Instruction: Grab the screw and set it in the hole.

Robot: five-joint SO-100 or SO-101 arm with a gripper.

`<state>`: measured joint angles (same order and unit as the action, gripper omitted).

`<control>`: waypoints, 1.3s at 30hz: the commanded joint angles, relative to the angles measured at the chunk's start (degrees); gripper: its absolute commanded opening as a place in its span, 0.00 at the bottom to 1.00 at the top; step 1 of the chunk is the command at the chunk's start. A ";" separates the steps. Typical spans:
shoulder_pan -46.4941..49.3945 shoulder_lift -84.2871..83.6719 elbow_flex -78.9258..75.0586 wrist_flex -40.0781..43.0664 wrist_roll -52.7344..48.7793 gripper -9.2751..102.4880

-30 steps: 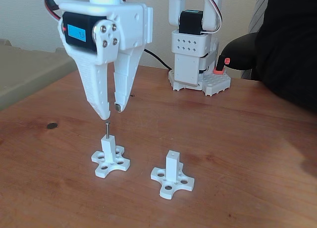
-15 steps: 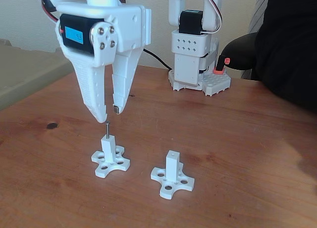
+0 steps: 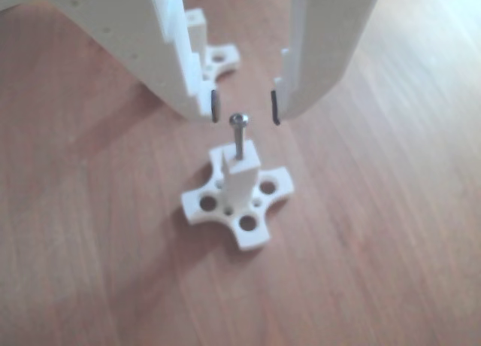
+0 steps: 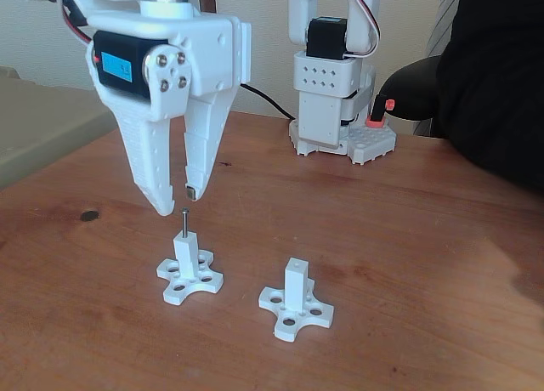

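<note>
The thin grey screw [image 4: 184,220] stands upright in the hole at the top of the left white square post [image 4: 187,253] on its cross-shaped base. In the other view the screw [image 3: 239,137] rises from the post [image 3: 240,174], its head level with the fingertips. My white gripper [image 4: 176,201] hangs open just above it, a little to its left in the fixed view; the other view shows my gripper [image 3: 245,105] with one fingertip on each side of the screw head, not touching. A second alike post [image 4: 296,282] stands to the right, its hole bare.
The arm's white base [image 4: 333,110] stands at the table's back. A person's dark sleeve and a black handle with a red button [image 4: 408,95] occupy the back right. A small dark spot [image 4: 88,215] lies on the wooden table at left. Another cross-shaped fixture [image 3: 209,51] sits behind the fingers.
My open gripper has shifted slightly left, away from the screw. The screw stays standing in the left post.
</note>
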<state>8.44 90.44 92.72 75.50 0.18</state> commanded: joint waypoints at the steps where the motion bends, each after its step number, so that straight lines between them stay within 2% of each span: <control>1: -0.35 1.76 -4.57 0.44 -0.70 0.17; 39: -0.97 1.23 -2.99 0.35 -1.58 0.17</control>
<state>8.09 90.44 92.72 75.50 -0.70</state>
